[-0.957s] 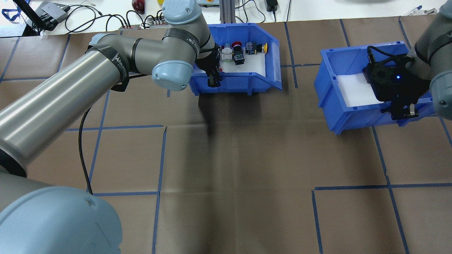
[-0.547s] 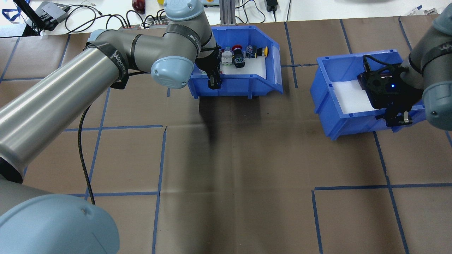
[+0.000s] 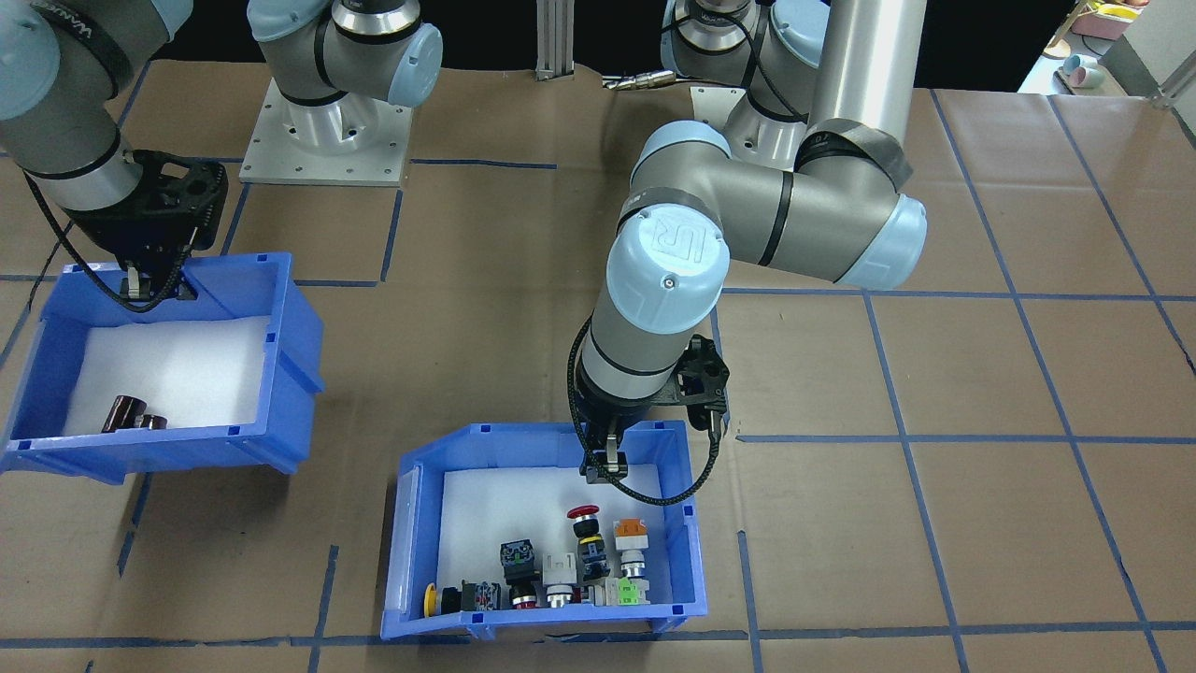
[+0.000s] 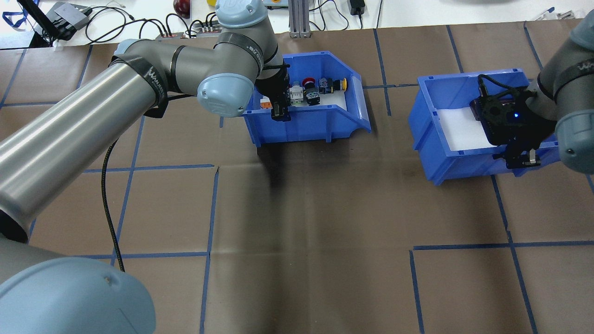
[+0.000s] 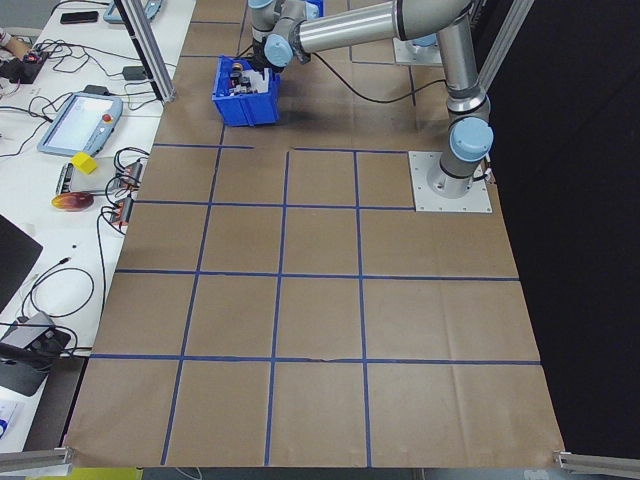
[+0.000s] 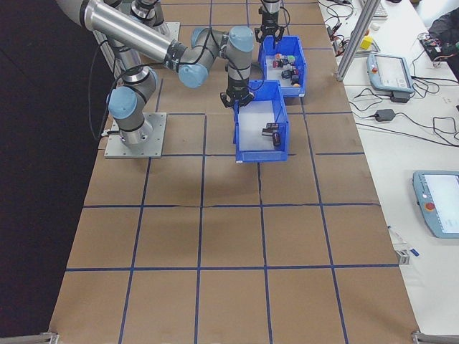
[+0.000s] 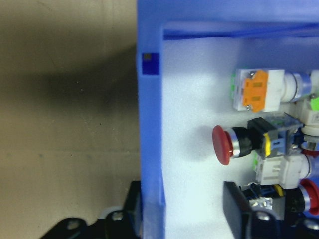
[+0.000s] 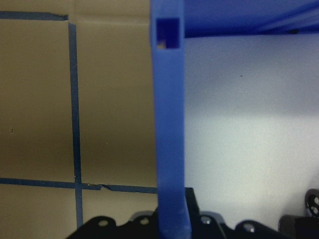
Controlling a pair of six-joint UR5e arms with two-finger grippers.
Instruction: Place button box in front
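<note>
Left gripper (image 4: 280, 110): I see my jaws open around the near wall of the button box, one finger inside, one outside.
Button box (image 4: 320, 123): toward the tabletop's far edge, left of centre, lying flat.
Push-button switches (image 3: 579, 561): bunched against the box's far wall; red mushroom, orange and yellow caps show.
Second blue bin (image 4: 441, 144): toward the tabletop's right edge, tipped.
Right gripper (image 4: 522, 157): my jaws pinch that bin's near wall.
Dark cylinders (image 3: 131, 414): inside the second bin.
</note>
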